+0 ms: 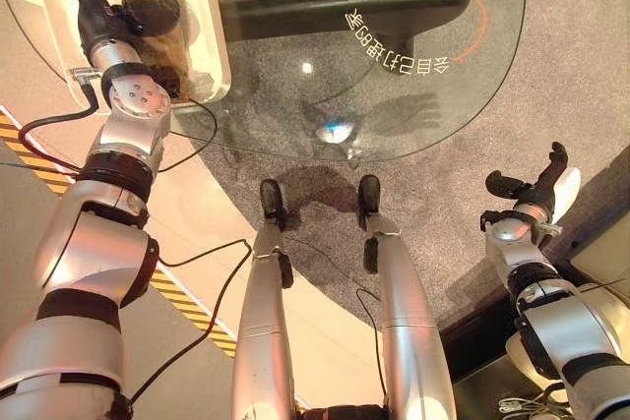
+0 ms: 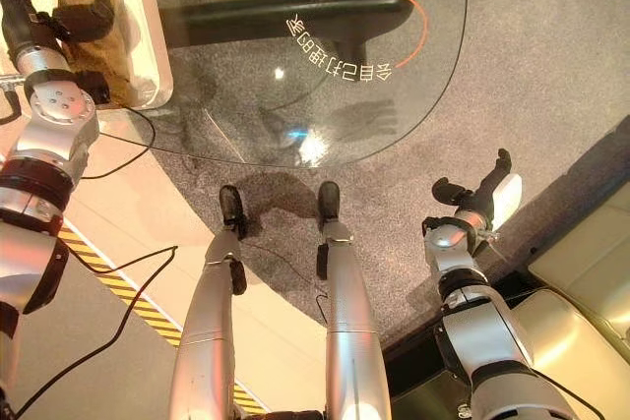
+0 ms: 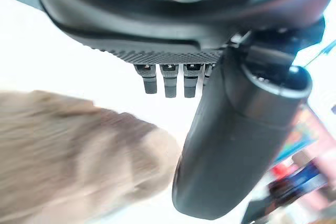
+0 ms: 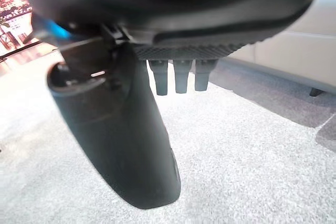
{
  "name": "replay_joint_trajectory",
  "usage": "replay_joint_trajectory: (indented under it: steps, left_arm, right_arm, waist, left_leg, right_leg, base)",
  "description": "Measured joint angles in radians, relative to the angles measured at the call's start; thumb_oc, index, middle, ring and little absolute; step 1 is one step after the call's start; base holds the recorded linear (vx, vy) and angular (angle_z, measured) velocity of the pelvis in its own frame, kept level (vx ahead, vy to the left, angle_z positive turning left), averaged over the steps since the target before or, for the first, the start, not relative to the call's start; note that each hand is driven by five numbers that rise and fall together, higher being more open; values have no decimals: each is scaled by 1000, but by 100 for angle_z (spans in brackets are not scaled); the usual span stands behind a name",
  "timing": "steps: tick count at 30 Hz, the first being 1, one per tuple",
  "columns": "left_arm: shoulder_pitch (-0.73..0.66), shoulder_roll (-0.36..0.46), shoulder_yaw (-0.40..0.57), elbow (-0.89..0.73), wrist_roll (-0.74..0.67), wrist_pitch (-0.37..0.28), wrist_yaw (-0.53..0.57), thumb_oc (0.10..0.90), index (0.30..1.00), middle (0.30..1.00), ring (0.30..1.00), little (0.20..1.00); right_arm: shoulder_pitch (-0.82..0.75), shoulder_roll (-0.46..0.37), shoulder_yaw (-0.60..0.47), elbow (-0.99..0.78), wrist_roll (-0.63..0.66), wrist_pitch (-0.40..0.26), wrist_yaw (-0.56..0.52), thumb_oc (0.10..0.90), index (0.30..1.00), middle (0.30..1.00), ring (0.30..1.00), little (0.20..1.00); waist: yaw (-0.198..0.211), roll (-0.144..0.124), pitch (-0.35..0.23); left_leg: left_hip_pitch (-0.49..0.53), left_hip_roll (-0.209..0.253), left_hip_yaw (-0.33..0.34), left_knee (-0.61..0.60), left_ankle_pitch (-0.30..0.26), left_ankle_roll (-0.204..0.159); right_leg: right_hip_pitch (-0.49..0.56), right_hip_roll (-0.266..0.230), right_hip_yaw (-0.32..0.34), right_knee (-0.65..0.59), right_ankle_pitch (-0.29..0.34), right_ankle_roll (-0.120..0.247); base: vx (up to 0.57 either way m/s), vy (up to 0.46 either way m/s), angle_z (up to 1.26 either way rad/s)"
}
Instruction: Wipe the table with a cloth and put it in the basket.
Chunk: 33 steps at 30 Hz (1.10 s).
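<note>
Left hand (image 1: 148,9), fingers relaxed, over the brown cloth (image 1: 157,41) in the white basket (image 1: 212,56) at the glass counter's (image 1: 394,76) far left: lift clear without snagging; right hand (image 1: 536,184) hangs released.

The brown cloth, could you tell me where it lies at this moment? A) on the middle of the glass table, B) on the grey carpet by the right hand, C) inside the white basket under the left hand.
C: the brown cloth lies inside the white basket, with the left hand over it and its fingers straight.
</note>
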Motion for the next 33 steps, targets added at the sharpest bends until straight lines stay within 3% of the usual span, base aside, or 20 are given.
replay_joint_trajectory:
  steps: [6,17,23,27,30,33]
  left_arm:
    - [95,2,90,-107,-1,-120,70,800,900,900,900,900]
    - [259,60,189,-148,-5,-129,50,800,900,900,900,900]
    - [507,82,366,-230,-108,-125,-166,800,900,900,900,900]
    - [695,51,441,-231,-200,-50,-372,800,900,900,900,900]
    - [871,-55,454,-234,-205,-10,-484,800,900,900,900,900]
    - [1027,-146,459,-200,-214,40,-601,800,900,900,900,900]
  right_arm:
    - [84,12,-3,-4,0,7,0,800,900,900,900,900]
    - [176,26,-49,0,1,15,18,800,900,900,900,900]
    - [301,24,-155,-7,3,16,133,800,900,900,900,900]
    - [387,26,-198,-11,1,33,254,800,900,900,900,900]
    - [506,35,-208,-25,-13,37,312,800,900,900,900,900]
    - [578,65,-211,-24,-61,46,364,800,900,900,900,900]
  waist:
    - [23,1,-1]
    - [53,3,0]
    - [78,32,-15]
    - [94,62,-38]
    - [104,83,-137]
    - [105,62,-215]
  left_leg:
    - [125,6,-1,-75,18,-4]
    - [360,5,-2,-202,47,1]
    - [557,6,-2,-302,54,6]
    - [666,3,-1,-353,52,11]
    - [724,-3,-3,-401,50,15]
    - [788,-24,-3,-401,29,25]
  right_leg:
    - [126,4,-9,-71,15,5]
    - [369,-2,-32,-196,31,18]
    - [586,-4,-52,-323,44,36]
    - [719,-6,-59,-424,69,50]
    - [820,-16,-84,-535,91,65]
    - [941,-34,-99,-640,112,79]
  base:
    - [-20,-50,0]
    - [-13,-29,3]
    - [77,15,5]
    - [144,59,3]
    - [148,47,17]
    - [133,46,17]
